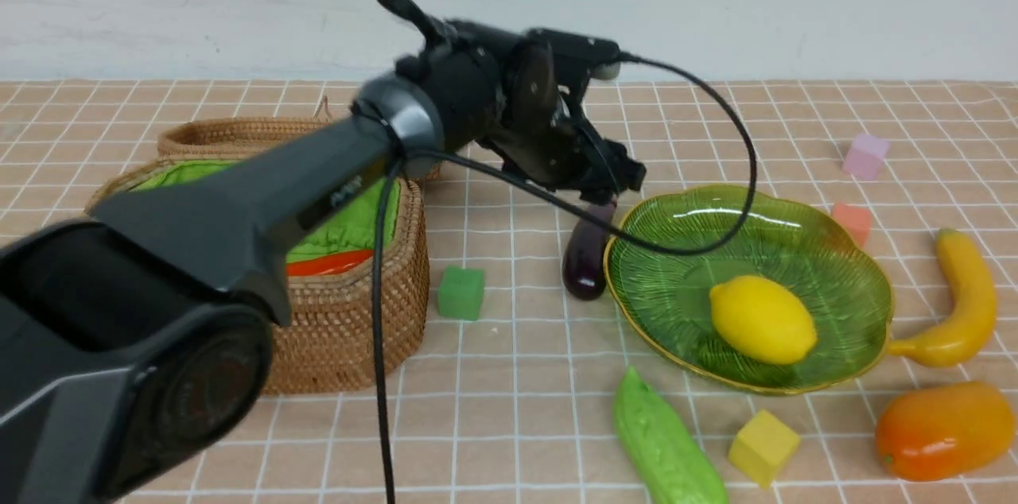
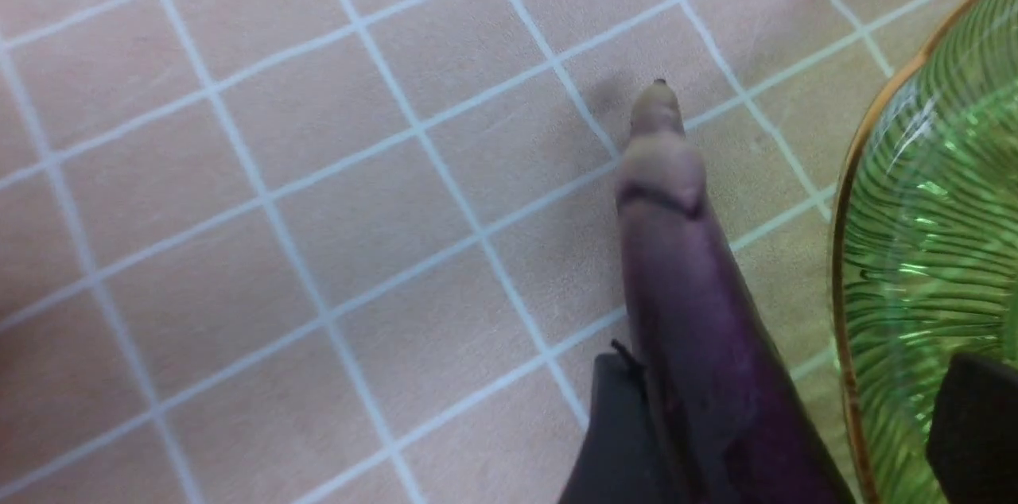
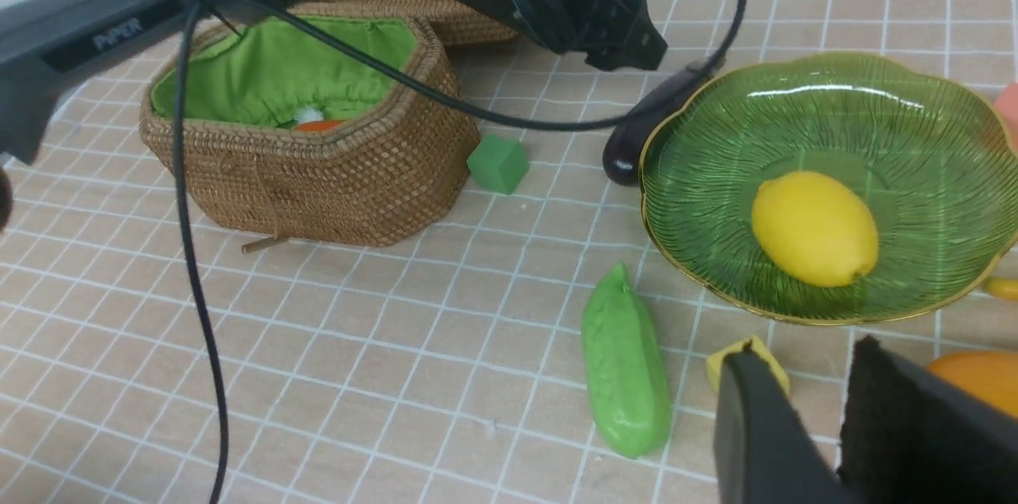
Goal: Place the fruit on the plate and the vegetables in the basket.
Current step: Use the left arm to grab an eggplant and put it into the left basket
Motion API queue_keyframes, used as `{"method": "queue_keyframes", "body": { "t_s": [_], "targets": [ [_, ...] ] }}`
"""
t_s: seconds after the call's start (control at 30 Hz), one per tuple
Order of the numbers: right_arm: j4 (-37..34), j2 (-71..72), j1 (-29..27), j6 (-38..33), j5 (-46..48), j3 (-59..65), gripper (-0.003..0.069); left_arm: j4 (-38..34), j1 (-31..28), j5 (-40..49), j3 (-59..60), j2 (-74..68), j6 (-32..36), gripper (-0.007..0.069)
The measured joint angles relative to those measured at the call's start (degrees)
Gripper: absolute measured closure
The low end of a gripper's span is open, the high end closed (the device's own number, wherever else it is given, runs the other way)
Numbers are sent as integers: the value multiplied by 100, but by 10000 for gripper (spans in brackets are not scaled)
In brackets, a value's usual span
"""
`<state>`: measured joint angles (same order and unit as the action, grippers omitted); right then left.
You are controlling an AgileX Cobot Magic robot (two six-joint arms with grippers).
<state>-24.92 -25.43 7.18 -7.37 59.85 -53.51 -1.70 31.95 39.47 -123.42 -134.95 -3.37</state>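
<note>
Eggplant (image 1: 587, 261) lies below the parted jaws of the left tool (image 2: 787, 385), both fingers clear of it. It rests on the worktop (image 1: 509, 409) against the left rim of the plate (image 1: 843, 250). Right tool (image 3: 803, 357), near right, stands partly open and empty.

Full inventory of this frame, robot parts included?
basket: 1, brown wicker, left
lid: 1, brown, behind basket
carrot: 1, orange, in basket
green cube: 1, beside basket
eggplant: 1, purple, beside plate's left rim
plate: 1, green, centre-right
lemon: 1, yellow, on plate
gourd: 1, green, front centre
yellow cube: 1, beside gourd
mango: 1, orange, front right
banana: 1, yellow, right of plate
pink cube: 1, far right
coral cube: 1, behind plate
left gripper: 1, black, open above eggplant
right gripper: 1, black, open, empty
</note>
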Motion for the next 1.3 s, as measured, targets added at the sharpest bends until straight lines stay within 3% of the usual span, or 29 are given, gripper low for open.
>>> {"method": "queue_keyframes", "body": {
  "t_s": [0.63,0.83,0.93,1.03,1.3],
  "targets": [
    [0,0,0,11,128,0,463,170,-13,-309,-2,-465,27,137],
    [0,0,0,11,128,0,463,526,-13,-309,-14,-536,33,141],
    [0,0,0,18,128,0,463,695,-13,-266,-14,-676,28,174],
    [0,0,0,18,128,0,462,747,-13,-286,-14,-725,-8,266],
    [-5,0,0,18,123,0,454,1191,-33,216,8,-337,-335,263]
  ]
}}
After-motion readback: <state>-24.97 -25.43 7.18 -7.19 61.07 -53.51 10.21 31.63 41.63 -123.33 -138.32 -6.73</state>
